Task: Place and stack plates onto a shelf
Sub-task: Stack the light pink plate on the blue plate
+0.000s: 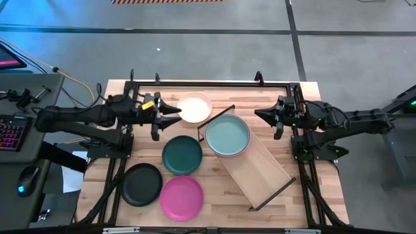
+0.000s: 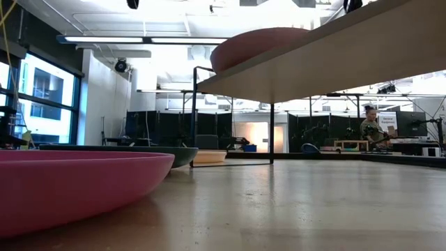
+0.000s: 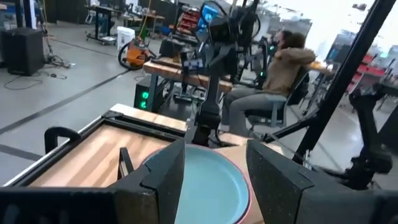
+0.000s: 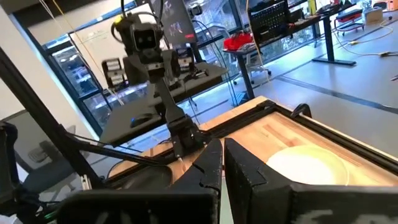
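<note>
The shelf [image 1: 260,170] stands slantwise right of the table's middle. On its far end the pale teal plate [image 1: 227,134] sits inside the light pink plate [image 2: 258,45]. The cream plate [image 1: 195,107] rests on the table by the far edge. The dark green plate [image 1: 182,155], black plate [image 1: 143,184] and magenta plate [image 1: 182,197] lie nearer. My left gripper [image 1: 175,112] is open, just left of the cream plate, and faces the teal plate [image 3: 211,183]. My right gripper [image 1: 259,116] is shut, right of the shelf's far end, facing the cream plate [image 4: 308,165].
A dark metal frame [image 1: 208,84] runs along the table's far edge and sides. In the low view the magenta plate [image 2: 70,181] fills the near left, and the shelf board [image 2: 334,56] spans overhead on a thin leg [image 2: 272,132]. A person [image 3: 286,68] sits beyond the table.
</note>
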Robot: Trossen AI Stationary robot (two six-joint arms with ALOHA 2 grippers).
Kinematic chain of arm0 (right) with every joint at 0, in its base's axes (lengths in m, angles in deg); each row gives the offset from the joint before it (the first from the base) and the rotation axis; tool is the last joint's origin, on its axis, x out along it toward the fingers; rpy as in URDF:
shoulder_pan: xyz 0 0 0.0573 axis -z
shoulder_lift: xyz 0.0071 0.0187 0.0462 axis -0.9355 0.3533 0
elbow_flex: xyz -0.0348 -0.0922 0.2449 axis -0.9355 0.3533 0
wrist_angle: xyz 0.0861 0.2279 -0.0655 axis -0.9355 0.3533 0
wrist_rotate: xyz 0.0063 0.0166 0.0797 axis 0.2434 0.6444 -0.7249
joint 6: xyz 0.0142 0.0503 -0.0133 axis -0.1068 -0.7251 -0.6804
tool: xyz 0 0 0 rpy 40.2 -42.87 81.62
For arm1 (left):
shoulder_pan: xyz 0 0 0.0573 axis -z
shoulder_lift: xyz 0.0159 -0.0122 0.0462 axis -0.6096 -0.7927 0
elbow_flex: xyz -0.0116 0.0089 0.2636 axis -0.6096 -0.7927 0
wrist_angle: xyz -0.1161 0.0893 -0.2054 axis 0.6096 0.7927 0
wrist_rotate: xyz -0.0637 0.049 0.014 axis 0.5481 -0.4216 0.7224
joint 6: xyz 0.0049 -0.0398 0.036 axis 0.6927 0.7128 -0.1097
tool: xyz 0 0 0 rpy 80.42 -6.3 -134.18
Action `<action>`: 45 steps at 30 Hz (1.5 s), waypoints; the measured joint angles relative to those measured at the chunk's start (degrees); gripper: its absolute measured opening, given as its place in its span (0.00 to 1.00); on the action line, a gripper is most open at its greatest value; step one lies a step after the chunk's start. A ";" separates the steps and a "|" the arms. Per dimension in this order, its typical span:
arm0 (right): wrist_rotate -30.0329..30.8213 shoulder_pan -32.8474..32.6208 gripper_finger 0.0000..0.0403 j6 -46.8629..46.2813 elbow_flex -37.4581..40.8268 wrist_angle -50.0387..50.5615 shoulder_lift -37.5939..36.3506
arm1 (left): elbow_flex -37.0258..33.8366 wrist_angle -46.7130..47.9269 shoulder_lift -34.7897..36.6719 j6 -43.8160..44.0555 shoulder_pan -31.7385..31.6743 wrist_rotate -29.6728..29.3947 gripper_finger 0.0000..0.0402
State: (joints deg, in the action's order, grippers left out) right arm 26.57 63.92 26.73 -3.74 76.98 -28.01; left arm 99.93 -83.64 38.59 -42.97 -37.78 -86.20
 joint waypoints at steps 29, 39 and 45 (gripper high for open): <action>-0.23 0.90 0.52 8.49 0.00 -0.20 0.78 | 0.00 -0.42 -1.03 6.22 -0.52 -3.39 0.40; -0.61 0.90 0.52 10.00 0.00 -0.28 0.76 | 4.97 11.65 -9.52 15.91 -5.91 -17.88 0.38; 1.40 0.90 0.52 10.03 0.00 -0.09 0.76 | 8.45 36.09 -22.49 30.39 -19.38 -12.40 0.33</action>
State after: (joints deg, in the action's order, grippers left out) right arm 27.97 64.82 36.76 -3.74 76.89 -27.25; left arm 108.38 -47.56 16.10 -12.58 -57.16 -98.60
